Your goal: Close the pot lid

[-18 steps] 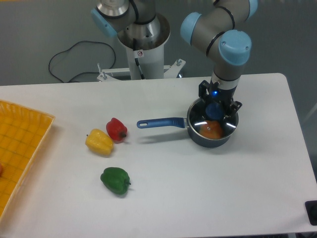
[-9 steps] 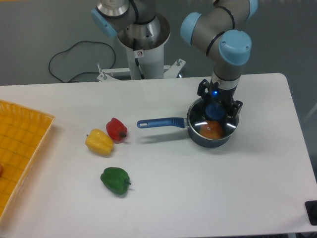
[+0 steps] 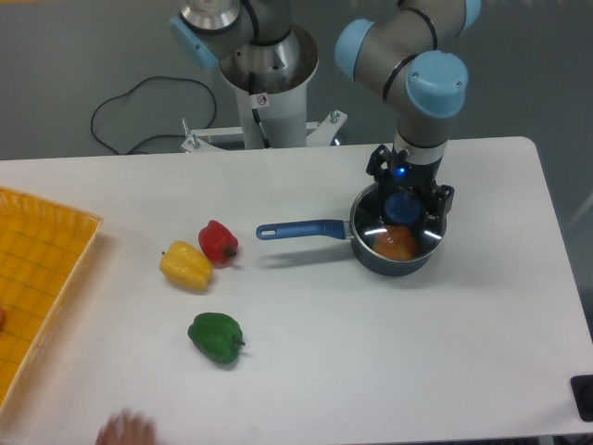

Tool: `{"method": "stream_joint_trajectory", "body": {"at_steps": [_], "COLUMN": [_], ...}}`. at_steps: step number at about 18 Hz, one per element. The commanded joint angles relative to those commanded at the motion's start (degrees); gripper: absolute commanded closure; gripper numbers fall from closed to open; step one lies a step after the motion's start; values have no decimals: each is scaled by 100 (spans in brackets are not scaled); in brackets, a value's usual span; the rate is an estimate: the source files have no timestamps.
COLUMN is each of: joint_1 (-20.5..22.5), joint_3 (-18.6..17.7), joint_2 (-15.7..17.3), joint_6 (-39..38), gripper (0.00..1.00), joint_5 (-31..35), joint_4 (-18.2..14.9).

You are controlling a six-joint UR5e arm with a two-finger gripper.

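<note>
1. Basket (image 3: 37, 278), yellow mesh, is sitting at the far left edge of the white surface (image 3: 371, 371).
2. Hand (image 3: 130, 429) is showing blurred at the bottom edge, left of centre.
3. Yellow pepper (image 3: 185, 265) is lying just beside the red pepper (image 3: 219, 241), the two seeming to touch; green pepper (image 3: 217, 336) is lying apart, nearer the camera.
4. Black cable (image 3: 139, 111) is looping on the floor behind the surface, left of the arm's base (image 3: 271, 83).
5. Pot (image 3: 398, 243) is sitting right of centre on the surface, its blue handle pointing left toward the red pepper.
6. Something orange is showing inside the pot through the glass.
7. Lid (image 3: 397, 222) is lying over the pot's mouth, reflections streaking its glass; cannot tell whether the rim is fully seated.
8. Gripper (image 3: 404, 206) is pointing straight down over the pot, its fingers (image 3: 437, 199) standing either side of the lid's blue knob; cannot tell whether they are pressing on the knob or standing just off it.
9. Blue light is glowing on the gripper body above the knob.
10. Dark object (image 3: 584, 397) is sitting cropped at the right edge.
</note>
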Motion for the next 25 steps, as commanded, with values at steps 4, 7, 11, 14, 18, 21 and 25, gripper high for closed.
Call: {"method": "stream_joint_trajectory", "body": {"at_steps": [4, 7, 11, 14, 18, 21, 25], "joint_1": [9, 35, 70, 114, 263, 342, 343], "joint_3": [96, 377, 606, 965, 1598, 1828, 1872], "joint_2": [229, 325, 449, 414, 274, 142, -16], "joint_6": [0, 9, 18, 35, 44, 35, 237], "gripper": [0, 0, 0, 0, 0, 0, 0], "joint_5": [18, 18, 18, 18, -17, -26, -9], "joint_4": [-158, -509, -720, -1176, -1959, -2030, -2066]}}
